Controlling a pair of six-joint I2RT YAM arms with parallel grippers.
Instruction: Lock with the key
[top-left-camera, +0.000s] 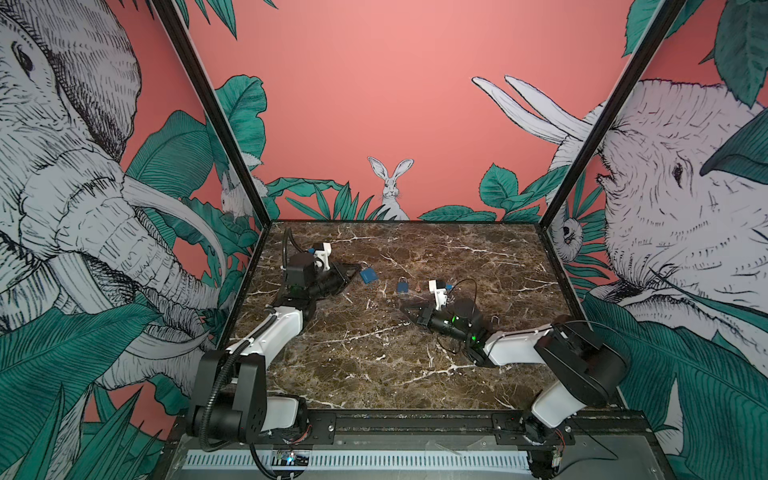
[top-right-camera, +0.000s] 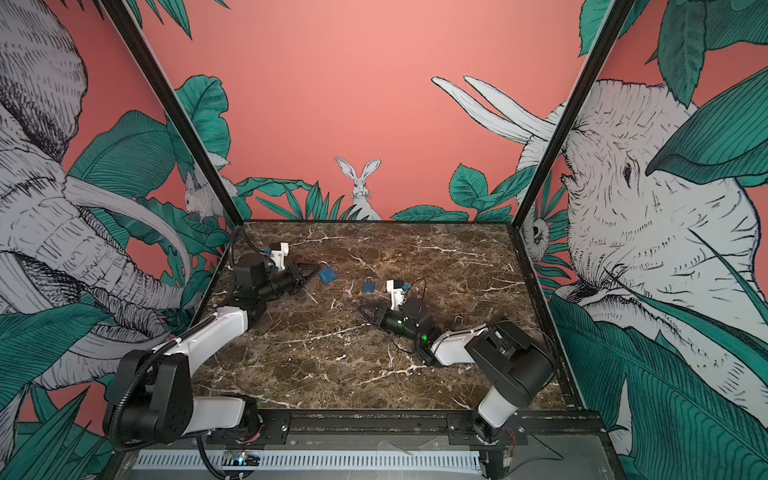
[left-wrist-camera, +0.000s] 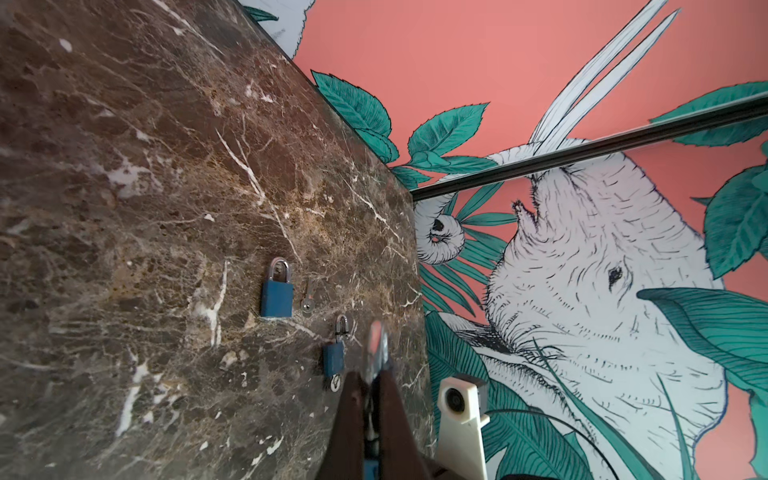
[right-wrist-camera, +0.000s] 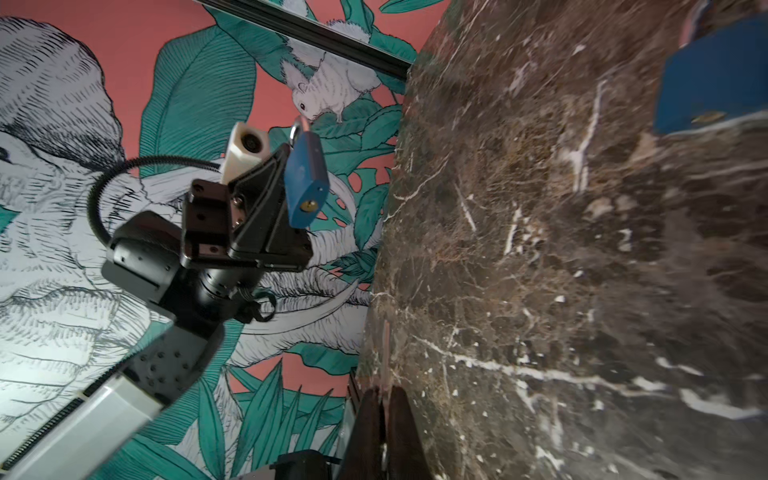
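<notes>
Right end effector (right-wrist-camera: 385, 391) pinches a key (right-wrist-camera: 386, 353); left end effector (left-wrist-camera: 370, 376) clamps a blue padlock (right-wrist-camera: 307, 183).

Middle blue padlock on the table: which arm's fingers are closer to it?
The right. Right fingers sit just on the near side of the middle padlock, not touching; left fingers are farther off to its left, gripping a second padlock.

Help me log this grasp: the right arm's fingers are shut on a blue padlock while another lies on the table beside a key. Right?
No: the left arm's fingers are shut on the blue padlock, as the right wrist view shows, while another padlock lies on the table beside a key.
</notes>
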